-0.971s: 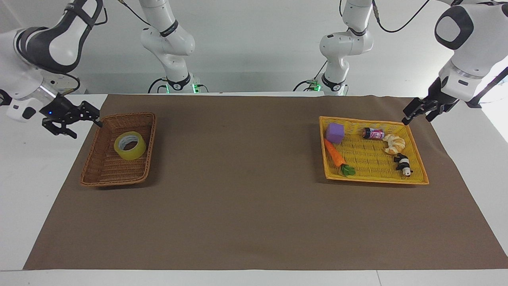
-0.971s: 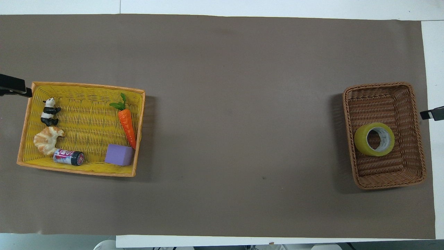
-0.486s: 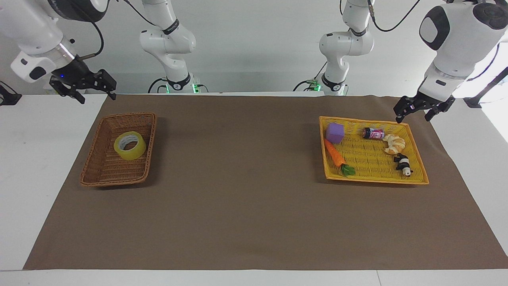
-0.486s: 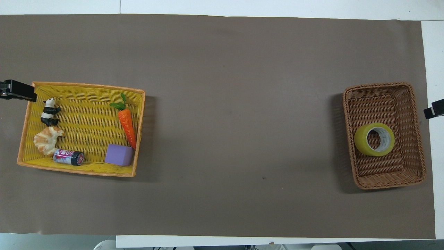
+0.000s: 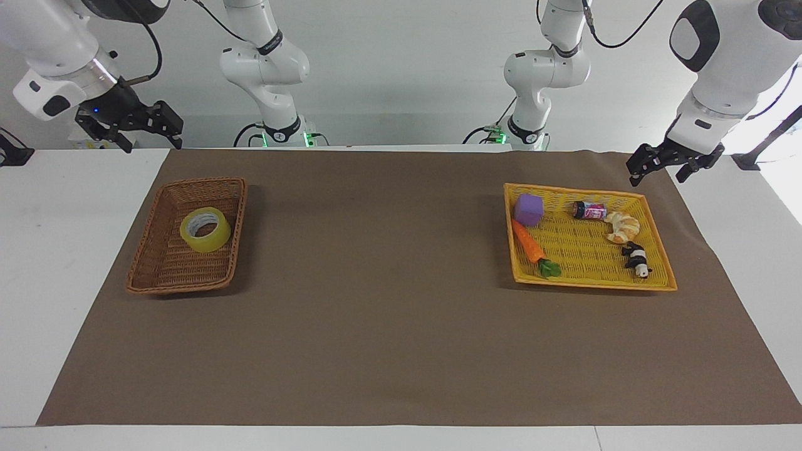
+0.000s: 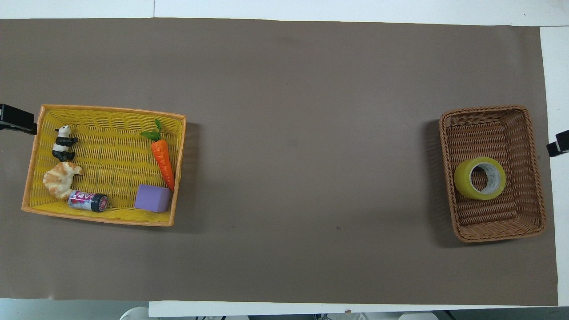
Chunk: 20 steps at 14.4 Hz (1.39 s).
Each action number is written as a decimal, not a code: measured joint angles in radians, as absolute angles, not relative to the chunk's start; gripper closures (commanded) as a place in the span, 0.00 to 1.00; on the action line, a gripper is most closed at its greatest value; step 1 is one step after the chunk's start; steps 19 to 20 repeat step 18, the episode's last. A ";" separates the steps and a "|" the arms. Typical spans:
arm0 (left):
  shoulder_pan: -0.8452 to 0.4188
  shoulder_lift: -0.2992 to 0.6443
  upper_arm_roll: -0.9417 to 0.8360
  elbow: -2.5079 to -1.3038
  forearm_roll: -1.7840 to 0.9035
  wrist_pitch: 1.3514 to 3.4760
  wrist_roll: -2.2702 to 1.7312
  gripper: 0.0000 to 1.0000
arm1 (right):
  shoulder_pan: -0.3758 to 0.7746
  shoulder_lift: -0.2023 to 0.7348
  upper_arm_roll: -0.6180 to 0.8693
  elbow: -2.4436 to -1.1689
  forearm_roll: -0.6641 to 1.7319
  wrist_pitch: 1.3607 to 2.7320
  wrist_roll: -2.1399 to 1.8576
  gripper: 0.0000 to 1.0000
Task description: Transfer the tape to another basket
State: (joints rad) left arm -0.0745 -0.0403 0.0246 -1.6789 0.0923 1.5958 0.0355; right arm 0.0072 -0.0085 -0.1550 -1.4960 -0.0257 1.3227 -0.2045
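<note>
Your tape roll [image 5: 205, 230] lies in the wicker basket [image 5: 156, 269]; left tool [image 5: 665, 164] and right tool [image 5: 149, 128] hang open, empty.

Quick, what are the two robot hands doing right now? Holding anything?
Left hand: open, empty, up in the air by the yellow basket's corner.
Right hand: open, empty, raised near the brown basket.

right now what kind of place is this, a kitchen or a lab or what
Most likely a robot lab's test bench, not a kitchen: two white arms bolted at a table covered by a plain brown mat, and toy props such as a carrot and a panda set out in a yellow tray.
</note>
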 measured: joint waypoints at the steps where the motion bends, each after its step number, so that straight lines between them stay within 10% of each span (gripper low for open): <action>1: -0.075 -0.039 0.025 -1.679 0.092 1.595 0.037 0.00 | 0.010 -0.010 -0.154 -1.495 -0.026 1.325 -0.181 0.00; 20: -0.094 -0.012 0.033 -1.656 0.031 1.577 0.041 0.00 | -0.008 0.019 -0.128 -1.489 -0.026 1.357 -0.115 0.00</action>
